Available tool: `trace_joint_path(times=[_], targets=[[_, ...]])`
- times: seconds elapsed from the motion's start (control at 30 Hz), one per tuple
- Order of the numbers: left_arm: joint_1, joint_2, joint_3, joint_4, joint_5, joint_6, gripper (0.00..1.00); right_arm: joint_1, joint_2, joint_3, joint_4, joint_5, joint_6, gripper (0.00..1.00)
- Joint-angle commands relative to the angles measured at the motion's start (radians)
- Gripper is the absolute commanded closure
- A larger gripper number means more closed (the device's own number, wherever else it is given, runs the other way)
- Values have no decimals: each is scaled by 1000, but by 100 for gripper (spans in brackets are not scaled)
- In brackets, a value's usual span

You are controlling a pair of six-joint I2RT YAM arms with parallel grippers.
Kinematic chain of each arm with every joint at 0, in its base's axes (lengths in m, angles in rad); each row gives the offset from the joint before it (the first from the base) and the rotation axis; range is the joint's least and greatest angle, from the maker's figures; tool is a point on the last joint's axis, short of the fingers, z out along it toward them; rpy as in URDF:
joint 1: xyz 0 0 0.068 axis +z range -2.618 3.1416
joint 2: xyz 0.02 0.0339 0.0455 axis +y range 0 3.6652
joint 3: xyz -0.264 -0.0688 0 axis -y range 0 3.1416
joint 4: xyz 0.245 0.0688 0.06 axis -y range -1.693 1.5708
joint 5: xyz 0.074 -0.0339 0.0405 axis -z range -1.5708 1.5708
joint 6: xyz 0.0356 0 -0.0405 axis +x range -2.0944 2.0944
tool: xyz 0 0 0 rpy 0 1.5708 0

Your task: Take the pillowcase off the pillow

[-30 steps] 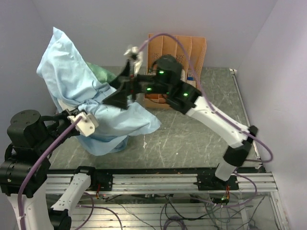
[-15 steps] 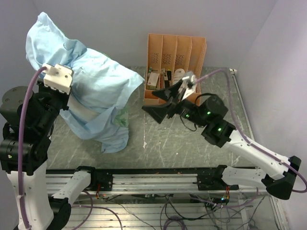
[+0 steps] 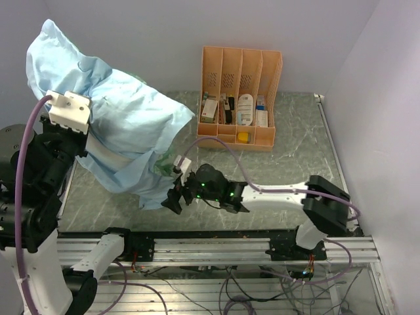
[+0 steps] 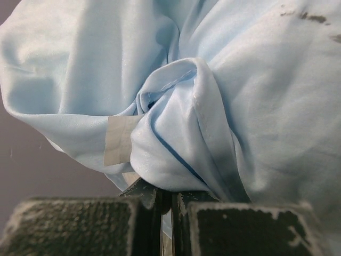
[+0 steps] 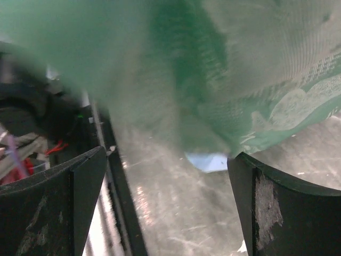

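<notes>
The pillowcase (image 3: 131, 125) hangs as a large light-blue bundle at the left, held up off the table. Its mint-green patterned face shows at the lower hem (image 3: 164, 163). My left gripper (image 4: 170, 194) is shut on a bunched fold of the light-blue cloth (image 4: 176, 138), under the white camera mount (image 3: 67, 110). My right gripper (image 3: 174, 197) is low over the table at the cloth's bottom edge, open and empty. The green patterned cloth (image 5: 256, 69) hangs above its spread fingers (image 5: 282, 208), with a blue corner (image 5: 208, 161) touching the table. The pillow is hidden inside the cloth.
An orange file rack (image 3: 239, 98) with small boxes and bottles stands at the back centre. The aluminium rail (image 3: 210, 246) runs along the near edge. Walls close in at the back, left and right. The scratched grey table (image 3: 289, 164) lies right of the cloth.
My right arm has swung from in front of the rack down and left to the cloth's lower hem. My left arm has lifted the cloth slightly higher and leftward.
</notes>
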Motion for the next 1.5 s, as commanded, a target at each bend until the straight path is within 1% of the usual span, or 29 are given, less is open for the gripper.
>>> trace_joint_path(times=[0.0,0.03,0.13,0.27,0.3,0.33,0.5,0.6,0.63,0.7,0.73,0.87,0.9,0.97,1.0,1.03,1.1,1.17,1.27,1.3,1.37,1.47], targets=[[7,9,80,6,-3,0,93,-10,103,141,60,158,-74,11],[7,11,87,-6,9,-3,93,-24,123,183,41,198,-81,20],[7,2,87,-38,69,-5,93,-95,142,273,19,262,-59,55],[7,-18,69,-64,149,6,93,-177,116,331,45,267,-47,82],[7,-21,67,-68,160,11,93,-191,108,342,50,271,-62,94],[7,-23,63,-69,169,13,93,-196,98,359,46,292,-79,100],[7,-27,56,-56,195,15,93,-213,59,419,-3,353,-142,100],[7,-34,40,-55,218,9,93,-216,26,380,-27,377,-120,100],[7,-38,32,-56,224,7,93,-217,15,356,-38,396,-106,99],[7,-44,14,-55,239,5,93,-217,-19,306,-66,474,-68,72],[7,-45,8,-56,246,2,93,-217,-39,288,-95,524,-36,62],[7,-40,-25,-48,282,-26,93,-202,-180,228,-251,791,161,37],[7,-42,-47,-40,293,-33,93,-180,-236,198,-255,850,187,32],[8,-61,-122,-2,328,-35,93,-102,-353,115,-159,970,149,20],[8,-76,-175,32,328,-40,93,-39,-402,65,-103,1023,109,17],[8,-89,-220,64,321,-47,93,-3,-441,66,-105,1060,95,15],[8,-93,-285,104,314,-53,93,83,-490,112,-173,1113,104,13],[8,-83,-298,114,319,-60,93,190,-495,146,-154,1130,56,13],[8,-77,-296,140,322,-77,93,373,-421,184,-18,1172,-121,12],[8,-73,-288,142,323,-79,93,418,-384,213,10,1156,-166,11],[8,-63,-268,132,323,-77,93,468,-303,273,26,1056,-192,11],[8,-56,-239,112,327,-67,93,476,-176,365,9,897,-166,10]])
